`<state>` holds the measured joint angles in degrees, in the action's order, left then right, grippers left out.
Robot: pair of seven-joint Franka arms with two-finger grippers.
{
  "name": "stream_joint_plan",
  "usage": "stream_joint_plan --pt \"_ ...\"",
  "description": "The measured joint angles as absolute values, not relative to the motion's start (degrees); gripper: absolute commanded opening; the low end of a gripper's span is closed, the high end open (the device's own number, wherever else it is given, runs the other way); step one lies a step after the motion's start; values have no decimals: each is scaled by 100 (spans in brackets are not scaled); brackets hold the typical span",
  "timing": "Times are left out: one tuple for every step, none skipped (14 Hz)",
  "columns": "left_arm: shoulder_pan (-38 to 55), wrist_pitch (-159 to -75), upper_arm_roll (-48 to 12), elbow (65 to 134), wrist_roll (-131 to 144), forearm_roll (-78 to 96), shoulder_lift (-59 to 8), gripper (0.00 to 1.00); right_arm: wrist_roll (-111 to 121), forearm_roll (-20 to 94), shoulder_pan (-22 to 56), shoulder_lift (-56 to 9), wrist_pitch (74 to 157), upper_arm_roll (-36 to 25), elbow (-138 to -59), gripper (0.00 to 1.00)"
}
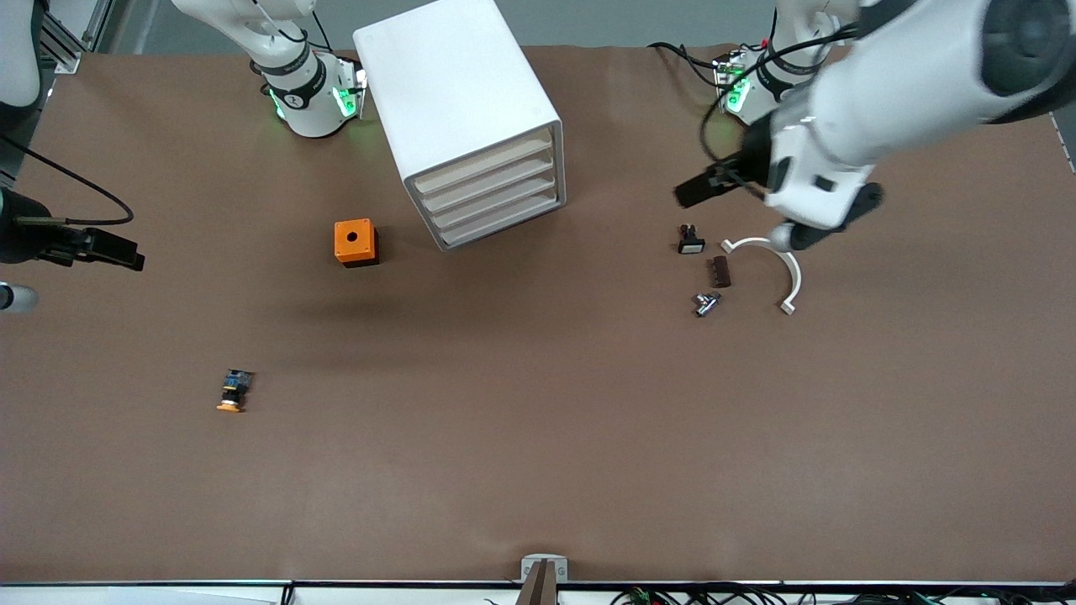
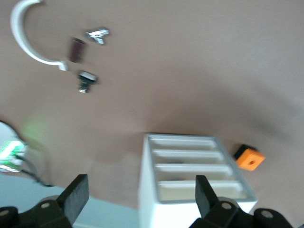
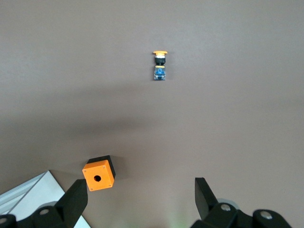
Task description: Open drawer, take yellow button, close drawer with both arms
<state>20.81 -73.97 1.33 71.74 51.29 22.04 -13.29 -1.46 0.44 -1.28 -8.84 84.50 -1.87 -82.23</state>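
- No brand, label or writing can be read on anything here.
- The left gripper [image 1: 699, 188] hangs in the air with its black fingers [image 2: 76, 194] spread wide and nothing between them, over bare table just beside a small black part with a white face [image 1: 690, 240].
- The right gripper [image 1: 118, 250] is up over the right arm's end of the table, its wedge-shaped fingers [image 3: 203, 192] also parted and empty.
- The button [image 1: 234, 391] lies on its side on the table, well apart from both grippers, nearer to the front camera than the right gripper's spot; its orange round cap points toward the front camera, with the black body and blue spot next along.
- The orange cube with a round hole [image 1: 355, 241] sits on a black base, between the button and the drawer cabinet [image 1: 458, 109].
- The cabinet is a smooth white box with rounded corners and four stacked drawers, all pushed in.
- Near the left gripper lie a white curved half-ring bracket [image 1: 782, 269], a dark brown ribbed block [image 1: 720, 271] and a small shiny metal piece [image 1: 706, 303].
- The table [image 1: 538, 437] is covered in matte brown.
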Motion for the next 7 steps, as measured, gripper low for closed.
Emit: stream_joint_plan --pt "1797 -7217 132 7210 4784 2206 -1270 99 -146 165 -135 -786 8439 -188 -8200 100" --pt "1553 -7100 134 7245 4483 2205 -1229 99 -151 283 -156 -678 8396 -191 -8204 100" --pt "1321 -7008 137 7271 4197 2205 -1197 99 -152 372 -205 -565 8342 -192 -8238 100" --pt "1113 -6920 139 7293 3939 2200 -1176 99 -150 418 -252 -451 8310 -194 -8317 100" --pt "920 -6832 141 7335 3682 2163 -1154 99 -146 438 -275 -328 8292 -194 -8443 100" --pt "768 -6777 142 7405 3431 2039 -1127 99 -142 440 -275 -212 8292 -190 -8579 100" --pt "672 -6749 142 7505 3168 1861 -1089 99 -133 440 -274 -117 8292 -173 -8696 100"
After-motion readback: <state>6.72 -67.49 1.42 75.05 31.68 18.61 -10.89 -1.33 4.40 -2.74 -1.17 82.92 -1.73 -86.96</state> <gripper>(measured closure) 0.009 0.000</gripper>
